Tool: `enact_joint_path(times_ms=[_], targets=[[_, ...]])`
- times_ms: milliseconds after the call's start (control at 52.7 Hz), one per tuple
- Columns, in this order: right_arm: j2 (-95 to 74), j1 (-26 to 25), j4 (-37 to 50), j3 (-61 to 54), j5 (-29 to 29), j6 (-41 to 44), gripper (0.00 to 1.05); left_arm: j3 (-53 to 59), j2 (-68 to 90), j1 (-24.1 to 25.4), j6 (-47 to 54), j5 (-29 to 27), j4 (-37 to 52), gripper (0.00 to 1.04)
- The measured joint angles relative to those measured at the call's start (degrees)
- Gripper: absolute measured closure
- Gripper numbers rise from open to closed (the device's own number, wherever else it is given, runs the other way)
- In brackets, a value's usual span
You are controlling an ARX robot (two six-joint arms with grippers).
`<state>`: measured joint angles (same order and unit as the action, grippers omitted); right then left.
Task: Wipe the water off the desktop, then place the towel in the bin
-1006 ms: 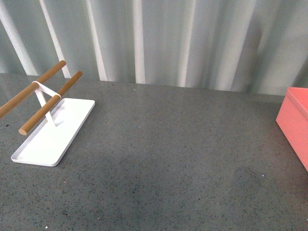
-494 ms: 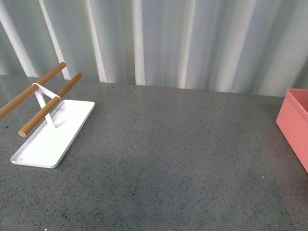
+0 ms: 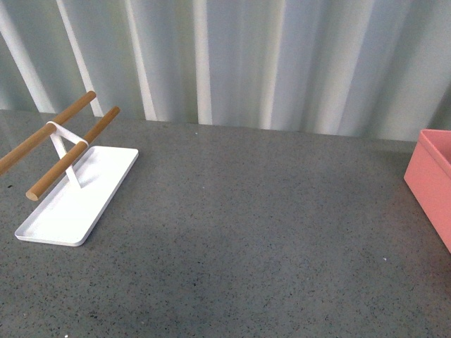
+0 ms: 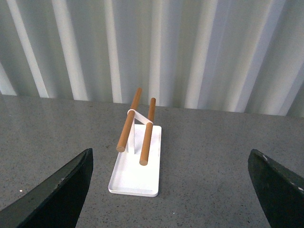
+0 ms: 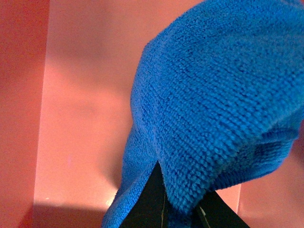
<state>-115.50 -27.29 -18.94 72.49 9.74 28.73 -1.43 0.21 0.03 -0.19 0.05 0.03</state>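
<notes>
Dark grey, stone-like and finely speckled, the desk [image 3: 254,232] fills the front view from its near edge back to a wall of pale, vertically ribbed panels [image 3: 282,63].

Nearest the right wrist camera hangs the towel [image 5: 213,104], a bright blue cloth with a dense, looped terry pile, bunched into a rounded, draping mass. The right tool [image 5: 164,209] shows only as dark finger tips at the foot of that picture, closed together and pinching a fold of the cloth between them. Behind and around the towel are the smooth salmon-pink walls and floor of the bin [image 5: 71,118], so the cloth is held inside or just over the box; whether it touches the floor cannot be told.

In the front view neither arm appears; only a corner of the bin [image 3: 430,183] shows at the right edge, standing on the desk.

From the left wrist camera, the left tool [image 4: 173,190] has its two dark fingers [image 4: 57,194] spread wide apart at the picture's lower corners, holding nothing, above the bare desk. Farther off stands a flat white tray [image 4: 137,166] with rounded corners, carrying two round wooden rods [image 4: 129,124] on a thin white stand.
</notes>
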Motion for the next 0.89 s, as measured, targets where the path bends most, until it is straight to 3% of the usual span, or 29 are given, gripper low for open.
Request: enact_joint_path(times_ms=[171,722,892], targets=[[-0.3,-0.4,-0.1,-0.8,-0.3,1.3,0.98,0.0,0.0,0.0,0.0,0.0,0.0,0.07],[2.4,-0.9,-2.3,1.2,3.4,0.3,0.07,0.0,0.0,0.0,0.0,0.0,0.0,0.07],[5.8,0.0,-0.9,1.4,5.0,-1.2,0.07,0.0,0.0,0.0,0.0,0.0,0.0,0.07]])
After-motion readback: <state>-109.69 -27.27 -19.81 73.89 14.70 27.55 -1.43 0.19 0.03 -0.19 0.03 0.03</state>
